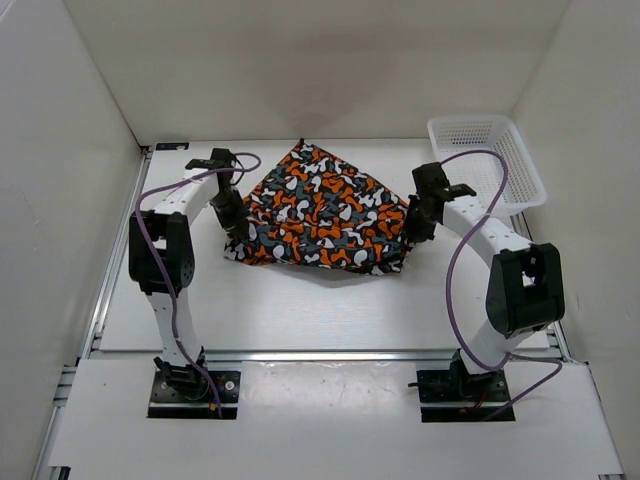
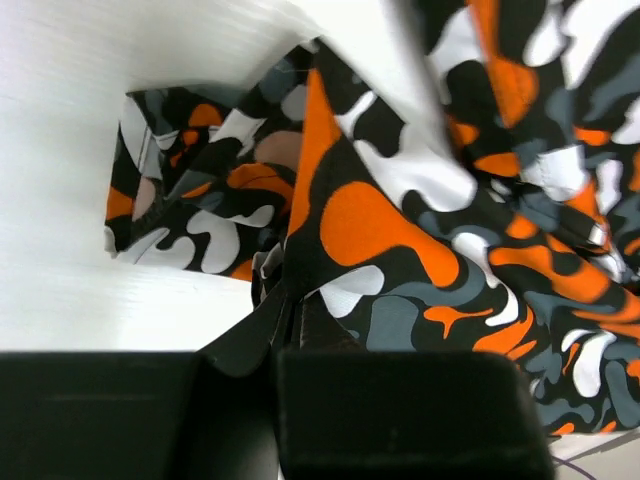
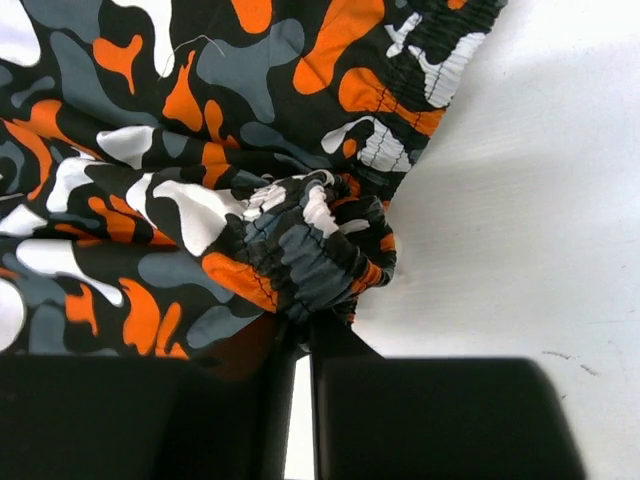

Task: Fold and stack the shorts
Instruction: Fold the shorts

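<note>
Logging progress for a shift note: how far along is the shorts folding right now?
Done: little; the shorts lie bunched in a rough triangle, not squared. In hand: the left gripper pinches the cloth's left edge, the right gripper the gathered waistband. Left: finishing the fold and stacking.

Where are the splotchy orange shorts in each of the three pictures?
Top external: the shorts lie spread in the middle of the white table.
Left wrist: the shorts fill the middle and right, pinched at the bottom by the left gripper.
Right wrist: the shorts fill the top left, with their bunched waistband pinched by the right gripper.
Shared landmark: the white table beside the cloth.
</note>
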`<state>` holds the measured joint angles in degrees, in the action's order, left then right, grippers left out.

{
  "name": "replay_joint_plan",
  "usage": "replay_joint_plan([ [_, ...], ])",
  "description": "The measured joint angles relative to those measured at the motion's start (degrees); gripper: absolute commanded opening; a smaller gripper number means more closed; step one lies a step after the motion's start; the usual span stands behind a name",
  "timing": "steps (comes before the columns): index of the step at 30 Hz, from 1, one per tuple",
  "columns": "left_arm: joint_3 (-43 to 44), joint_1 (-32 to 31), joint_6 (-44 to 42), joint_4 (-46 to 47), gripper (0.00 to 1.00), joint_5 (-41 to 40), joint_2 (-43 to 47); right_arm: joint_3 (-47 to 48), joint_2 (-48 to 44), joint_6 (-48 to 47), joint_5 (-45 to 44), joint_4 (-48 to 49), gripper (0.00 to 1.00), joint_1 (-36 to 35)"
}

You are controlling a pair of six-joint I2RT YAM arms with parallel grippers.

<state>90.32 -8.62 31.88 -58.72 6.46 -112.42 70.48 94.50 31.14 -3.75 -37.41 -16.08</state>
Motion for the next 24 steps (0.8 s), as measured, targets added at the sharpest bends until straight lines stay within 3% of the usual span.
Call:
replay_joint_plan([
  [5, 1.46, 1.01, -1.03, -1.92, 0.10, -0.04, -1.27, 0.17, -0.55, -0.04, 0.02, 0.04, 0.25, 0.00],
  [6, 1.77, 1.01, -1.09, -2.12, 0.10, -0.02, -1.03, 0.17, -0.85, -0.04, 0.07, 0.07, 0.17, 0.00],
  [7, 2.01, 1.01, -1.20, -2.21, 0.10, -0.02, -0.66, 0.17, -1.18, -0.15, 0.31, 0.07, 0.03, -0.02],
  [8, 2.10, 1.01, -1.38, -2.27, 0.10, -0.02, -0.24, 0.17, -1.51, -0.17, 0.81, 0.11, 0.00, 0.00],
  [20, 4.98, 2.51, -3.54, -7.30, 0.10, 0.39, 11.96, -2.67, -11.87, 0.37, 3.30, 1.77, 0.00, -0.02],
  [24, -1.20, 3.06, -4.07, -8.59, 0.10, 1.36, 21.99, -8.81, -21.05, 1.53, 5.07, -0.46, 0.00, -0.28],
])
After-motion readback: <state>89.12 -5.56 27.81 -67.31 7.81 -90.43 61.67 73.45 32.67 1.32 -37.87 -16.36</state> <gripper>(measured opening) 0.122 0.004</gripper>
